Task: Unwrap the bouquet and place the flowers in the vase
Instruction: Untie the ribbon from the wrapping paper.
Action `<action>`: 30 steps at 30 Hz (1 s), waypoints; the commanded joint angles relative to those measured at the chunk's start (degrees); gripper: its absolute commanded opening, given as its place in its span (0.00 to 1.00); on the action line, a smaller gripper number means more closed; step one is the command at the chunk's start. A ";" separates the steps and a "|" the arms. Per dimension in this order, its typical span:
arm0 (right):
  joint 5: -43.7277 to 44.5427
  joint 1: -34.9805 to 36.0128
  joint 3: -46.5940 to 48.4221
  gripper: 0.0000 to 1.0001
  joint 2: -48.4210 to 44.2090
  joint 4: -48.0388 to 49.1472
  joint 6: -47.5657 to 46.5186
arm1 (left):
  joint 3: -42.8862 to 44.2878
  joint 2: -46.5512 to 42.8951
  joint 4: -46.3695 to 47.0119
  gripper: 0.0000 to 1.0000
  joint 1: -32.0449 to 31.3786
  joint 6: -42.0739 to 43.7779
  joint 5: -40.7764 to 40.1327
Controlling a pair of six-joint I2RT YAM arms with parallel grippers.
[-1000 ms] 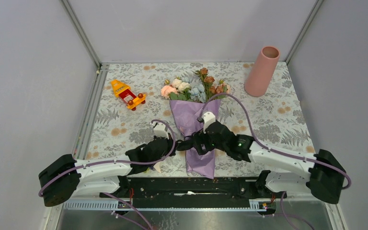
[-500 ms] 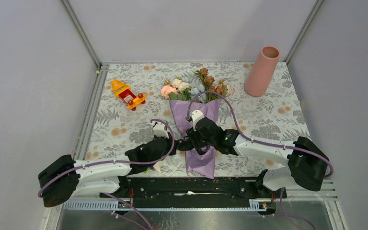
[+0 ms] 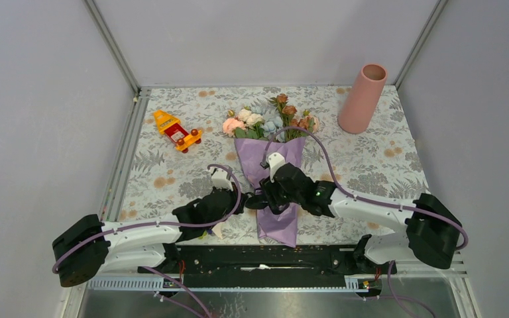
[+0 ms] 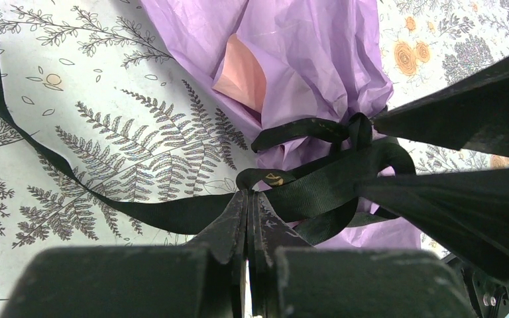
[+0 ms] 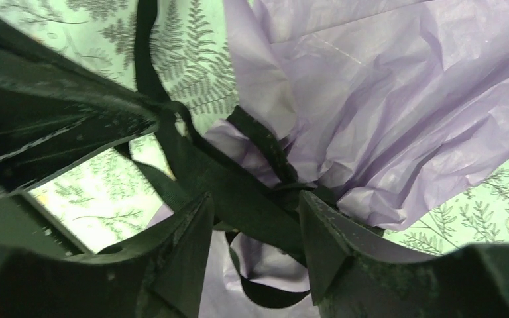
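Top view: even diffuse light, soft shadows. Right wrist view green-tinted; right gripper blurred, near-black, frame bottom.

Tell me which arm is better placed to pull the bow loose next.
Probably the left. The left gripper is shut on the ribbon by the knot, ready to pull. The right gripper straddles the ribbon with jaws apart, pinching nothing yet.

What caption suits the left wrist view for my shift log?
Left end effector pinching the black ribbon of the purple-wrapped bouquet, lying on the floral tablecloth.
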 commanded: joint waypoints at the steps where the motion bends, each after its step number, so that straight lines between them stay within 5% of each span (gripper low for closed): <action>1: -4.96 -0.15 -2.54 0.60 -5.19 5.25 2.08 | 1.20 0.01 1.95 0.00 0.52 -0.44 1.07; 14: -0.88 1.05 0.68 0.65 2.30 4.16 -3.82 | 2.82 -0.36 1.51 0.00 2.14 -0.18 3.90; 17: 1.28 1.40 0.82 0.55 3.12 4.26 -3.51 | 3.43 0.12 1.51 0.00 2.89 0.33 4.77; 21: 8.05 1.52 0.63 0.18 1.96 3.76 -0.87 | 4.19 1.10 1.42 0.00 4.05 0.96 5.86; 23: 11.53 1.53 0.01 0.07 -0.06 3.32 1.41 | 4.23 1.46 1.18 0.00 5.01 1.09 6.53; 26: 17.75 1.52 -1.51 0.00 -4.66 -0.20 6.37 | 3.84 1.79 0.62 0.00 6.90 1.39 7.76; 30: 26.03 1.31 -5.21 0.03 -11.68 -4.79 15.35 | 3.01 1.95 -0.30 0.00 9.51 2.09 9.47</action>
